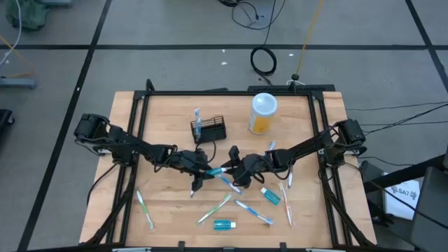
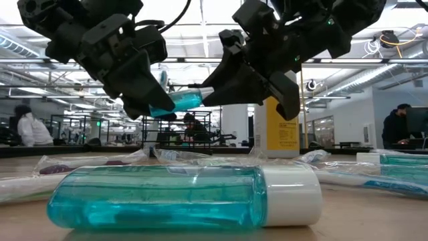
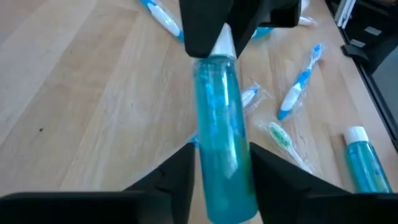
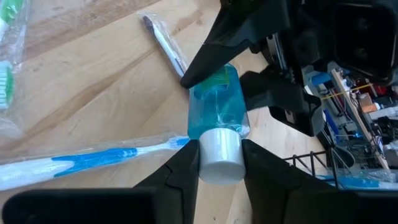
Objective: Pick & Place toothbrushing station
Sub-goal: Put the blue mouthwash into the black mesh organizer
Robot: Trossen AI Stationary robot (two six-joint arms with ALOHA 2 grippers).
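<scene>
Both pincers meet mid-air: the right pincer (image 4: 219,163) pinches the blue bottle's (image 3: 219,140) white cap, the left pincer (image 3: 221,174) clasps its body. Beyond them the toothbrushing station (image 1: 208,129) stands on the surface (image 1: 168,112). No label reads.

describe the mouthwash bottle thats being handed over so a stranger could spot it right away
Look at the table's middle, where both arms meet. Held in the air between the left end effector and right end effector is a blue mouthwash bottle; the other bottles lie flat.

Light wood table (image 1: 161,210), black frame. On it: black slatted rack (image 1: 209,129), white-lidded container (image 1: 262,113), wrapped toothbrushes (image 1: 252,212) scattered, two blue bottles (image 1: 224,225) lying flat near front edge.
</scene>
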